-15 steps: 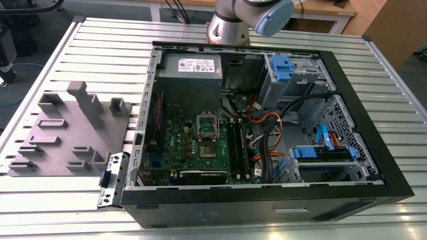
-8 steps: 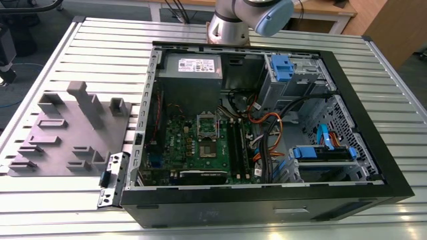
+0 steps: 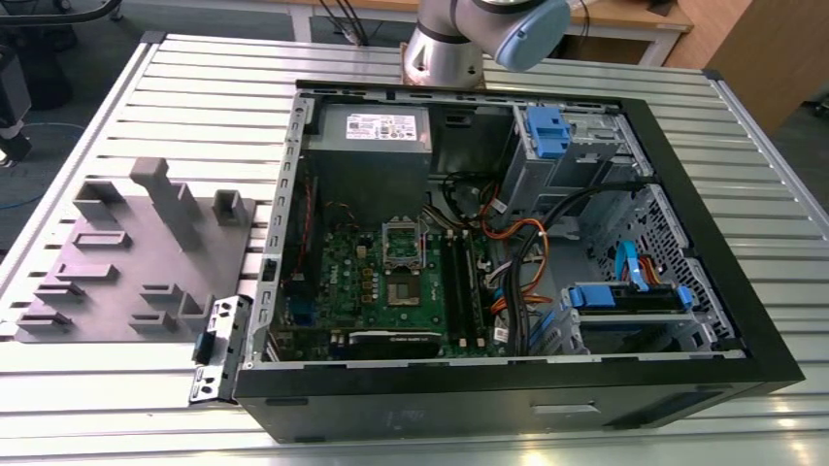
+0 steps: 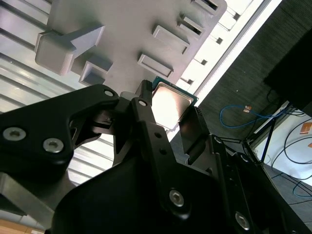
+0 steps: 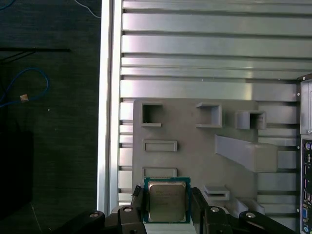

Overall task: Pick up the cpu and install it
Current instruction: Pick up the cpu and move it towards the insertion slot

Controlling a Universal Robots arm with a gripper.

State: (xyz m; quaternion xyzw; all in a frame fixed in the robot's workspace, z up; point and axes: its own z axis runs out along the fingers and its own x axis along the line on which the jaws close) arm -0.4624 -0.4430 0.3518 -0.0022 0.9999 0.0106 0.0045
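Observation:
The cpu (image 5: 166, 201) (image 4: 170, 106) is a small flat square chip with a pale metal top and a green rim. My gripper (image 5: 167, 208) (image 4: 168, 116) is shut on it, one black finger (image 5: 138, 204) against each of two opposite edges. In both wrist views the chip hangs above the grey moulded tray (image 5: 195, 146) (image 4: 126, 29), over its edge near the table rim. In the exterior view the tray (image 3: 130, 262) lies at the exterior view's left of the open computer case (image 3: 725, 320). The shiny socket frame (image 3: 404, 241) sits on the green motherboard inside the case.
The slatted aluminium table (image 3: 194, 87) carries the tray and the case. Raised grey blocks (image 3: 169, 194) stand on the tray. Inside the case are cables (image 3: 518, 252), blue drive brackets (image 3: 628, 296) and a grey power supply (image 3: 376, 131). The arm's base (image 3: 447, 49) stands behind the case. Dark floor (image 5: 48, 122) lies beyond the table edge.

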